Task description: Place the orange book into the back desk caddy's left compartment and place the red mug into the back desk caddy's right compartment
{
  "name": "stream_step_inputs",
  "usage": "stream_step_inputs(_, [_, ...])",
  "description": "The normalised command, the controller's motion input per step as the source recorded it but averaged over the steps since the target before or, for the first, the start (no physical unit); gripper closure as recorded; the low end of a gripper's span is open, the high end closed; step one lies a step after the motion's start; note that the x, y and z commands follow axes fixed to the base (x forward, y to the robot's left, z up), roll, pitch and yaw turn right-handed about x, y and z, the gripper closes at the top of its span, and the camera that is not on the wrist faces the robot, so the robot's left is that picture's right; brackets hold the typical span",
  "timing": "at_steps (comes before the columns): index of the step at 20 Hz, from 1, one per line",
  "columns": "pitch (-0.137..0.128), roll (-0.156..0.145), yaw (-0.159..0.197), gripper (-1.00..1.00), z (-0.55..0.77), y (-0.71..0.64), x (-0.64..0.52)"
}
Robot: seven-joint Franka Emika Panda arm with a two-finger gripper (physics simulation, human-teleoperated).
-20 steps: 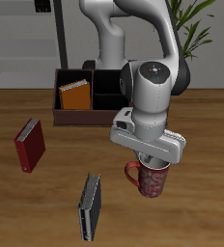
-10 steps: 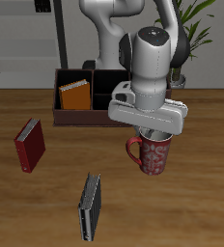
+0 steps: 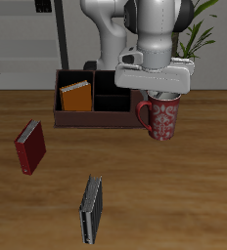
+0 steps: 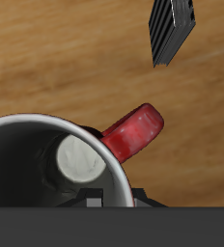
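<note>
The back desk caddy [image 3: 86,103] sits beside the gripper [image 3: 158,98], on the mug handle's side, with the orange book [image 3: 76,97] lying in its left compartment [image 3: 78,98]. The gripper is clamped on the rim of the red mug [image 3: 161,119], which hangs directly below it, clear of the table [image 3: 184,195].

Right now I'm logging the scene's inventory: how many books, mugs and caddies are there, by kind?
Books: 3, namely the orange book, a dark red book and a grey-black book.
Mugs: 1, the red mug.
Caddies: 1, the back desk caddy.
Total: 5.
</note>
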Motion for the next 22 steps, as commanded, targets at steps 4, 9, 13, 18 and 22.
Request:
stream_step_inputs(4, [-0.007,0.028,-0.003,1.00,0.34,0.08,-0.52])
stream_step_inputs(9, [-0.057,0.017,0.017,1.00,0.36,0.14,-0.56])
stream_step_inputs(13, [-0.019,0.019,0.010,1.00,0.14,0.08,-0.36])
stream_step_inputs(18, [-0.009,-0.044,-0.019,1.00,0.07,-0.11,-0.31])
stream_step_inputs(22, [-0.026,0.026,-0.012,1.00,0.14,-0.01,-0.40])
